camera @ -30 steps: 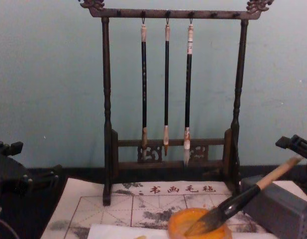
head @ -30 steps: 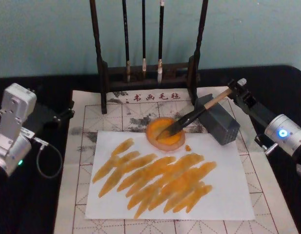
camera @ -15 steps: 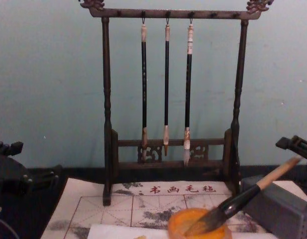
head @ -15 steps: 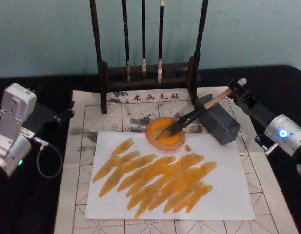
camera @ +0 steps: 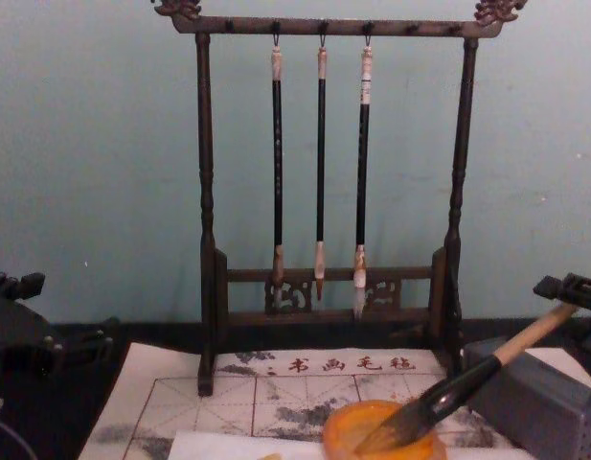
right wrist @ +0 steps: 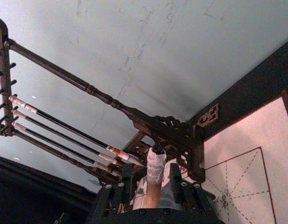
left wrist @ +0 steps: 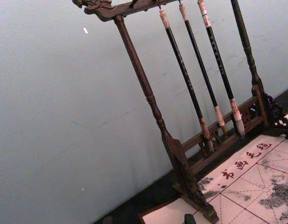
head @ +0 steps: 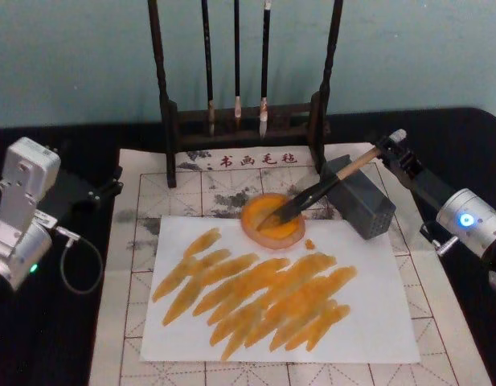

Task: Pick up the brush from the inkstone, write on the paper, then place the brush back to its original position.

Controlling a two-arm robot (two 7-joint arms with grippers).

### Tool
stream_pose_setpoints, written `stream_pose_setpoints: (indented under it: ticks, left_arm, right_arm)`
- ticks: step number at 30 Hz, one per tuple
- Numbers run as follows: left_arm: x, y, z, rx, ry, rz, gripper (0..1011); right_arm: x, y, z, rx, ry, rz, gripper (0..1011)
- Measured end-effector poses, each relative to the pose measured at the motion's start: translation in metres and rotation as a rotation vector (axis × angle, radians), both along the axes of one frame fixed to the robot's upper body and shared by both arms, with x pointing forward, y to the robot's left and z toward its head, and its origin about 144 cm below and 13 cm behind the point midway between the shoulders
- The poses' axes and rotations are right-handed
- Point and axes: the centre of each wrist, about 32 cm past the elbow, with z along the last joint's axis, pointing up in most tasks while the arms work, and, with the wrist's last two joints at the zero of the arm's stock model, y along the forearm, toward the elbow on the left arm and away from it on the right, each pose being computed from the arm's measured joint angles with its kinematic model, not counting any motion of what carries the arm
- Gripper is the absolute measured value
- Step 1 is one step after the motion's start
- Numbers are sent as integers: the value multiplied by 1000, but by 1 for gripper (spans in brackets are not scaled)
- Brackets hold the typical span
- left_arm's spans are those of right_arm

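Over at the left edge of the head view, the left gripper sits parked above the black worktop, beside the left border of the mat. It is open, and it has nothing in it.

Next, the grid-lined mat covers the middle of the frame, with grey stains and a row of red characters near its upper edge. On it lies the paper, filling the lower centre and covered from left to centre with slanted orange strokes. Its lower right part is bare white.

Behind it, at upper centre, a dark wooden rack stands on the mat's far edge with three thin brushes hanging from it.

Just right of centre, the round orange inkstone overlaps the paper's upper edge. The brush lies tilted, with its dark bristles down in the inkstone and its black section leaning on the top of a grey block. The tan handle rises from there toward the upper right.

At the right, the right gripper is at the handle's end. In the right wrist view its fingers stand apart on either side of the handle, with gaps showing between them and the wood, so it is open around the brush without clamping it.
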Motion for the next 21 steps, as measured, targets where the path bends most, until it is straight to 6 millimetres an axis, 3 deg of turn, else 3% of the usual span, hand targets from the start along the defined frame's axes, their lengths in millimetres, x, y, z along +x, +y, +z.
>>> stream_pose_setpoints:
  ticks: [13,21]
  left_arm:
    - [0,0,0,0,0,0,1001]
    - [0,0,0,0,0,0,1001]
  right_arm:
    - [0,0,0,0,0,0,182]
    - [0,0,0,0,0,0,182]
